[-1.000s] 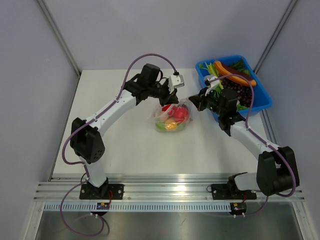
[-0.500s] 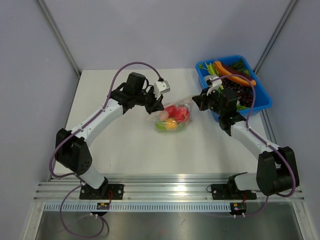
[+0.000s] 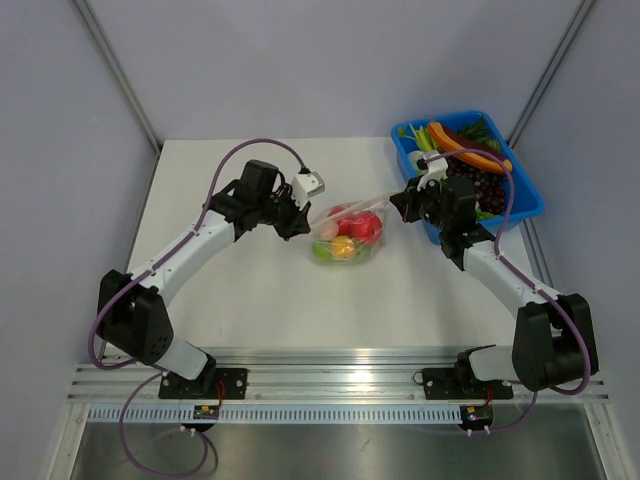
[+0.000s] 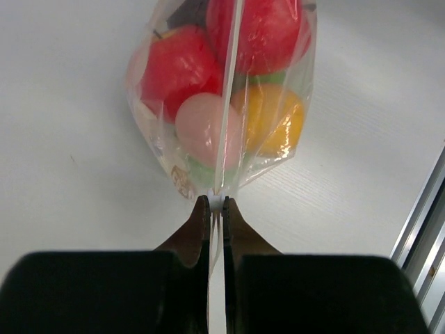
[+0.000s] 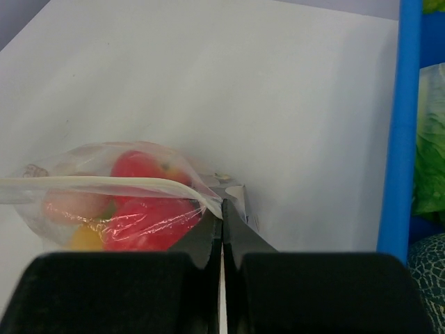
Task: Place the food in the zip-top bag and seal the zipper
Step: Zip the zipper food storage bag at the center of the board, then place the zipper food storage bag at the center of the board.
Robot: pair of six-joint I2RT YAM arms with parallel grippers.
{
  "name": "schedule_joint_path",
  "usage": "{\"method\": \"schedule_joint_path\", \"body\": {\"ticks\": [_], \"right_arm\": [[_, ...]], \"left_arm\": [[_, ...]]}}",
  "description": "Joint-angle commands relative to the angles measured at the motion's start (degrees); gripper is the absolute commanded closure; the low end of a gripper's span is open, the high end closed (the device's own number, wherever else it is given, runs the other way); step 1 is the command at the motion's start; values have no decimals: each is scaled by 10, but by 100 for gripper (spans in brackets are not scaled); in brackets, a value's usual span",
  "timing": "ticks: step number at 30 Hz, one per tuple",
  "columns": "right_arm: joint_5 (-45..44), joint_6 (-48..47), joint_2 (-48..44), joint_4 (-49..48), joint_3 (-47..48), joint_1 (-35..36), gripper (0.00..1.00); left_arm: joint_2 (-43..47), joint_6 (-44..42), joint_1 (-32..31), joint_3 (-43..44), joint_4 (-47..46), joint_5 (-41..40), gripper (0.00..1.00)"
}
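the left gripper (image 4: pixel 216 201) and the right gripper (image 5: pixel 222 204) are each closed tight on 1 end of the thin clear zipper strip (image 4: pixel 227 104), likely to pull it straight for sealing, and the small clear crinkly bag (image 3: pixel 345 238) on the white table (image 3: pixel 250 290) holds glossy red, yellow and green toy food (image 4: pixel 177 69).

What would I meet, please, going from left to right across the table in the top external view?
left gripper → zip-top bag holding the toy fruit → right gripper → blue tray
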State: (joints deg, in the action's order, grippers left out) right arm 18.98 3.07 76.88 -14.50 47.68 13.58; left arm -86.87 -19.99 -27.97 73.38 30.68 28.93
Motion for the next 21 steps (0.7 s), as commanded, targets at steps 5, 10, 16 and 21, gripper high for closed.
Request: {"method": "schedule_joint_path", "body": {"ticks": [5, 10, 16, 21], "right_arm": [[-47, -3, -7, -18, 18, -30, 100], [-29, 6, 2, -21, 28, -32, 100], [21, 24, 21, -13, 66, -31, 100], [59, 37, 44, 5, 171, -30, 100]], "left_arm": [[98, 36, 38, -83, 0, -48, 100], [127, 50, 46, -108, -35, -26, 100], [102, 83, 46, -68, -73, 5, 100], [51, 77, 52, 28, -83, -26, 100]]}}
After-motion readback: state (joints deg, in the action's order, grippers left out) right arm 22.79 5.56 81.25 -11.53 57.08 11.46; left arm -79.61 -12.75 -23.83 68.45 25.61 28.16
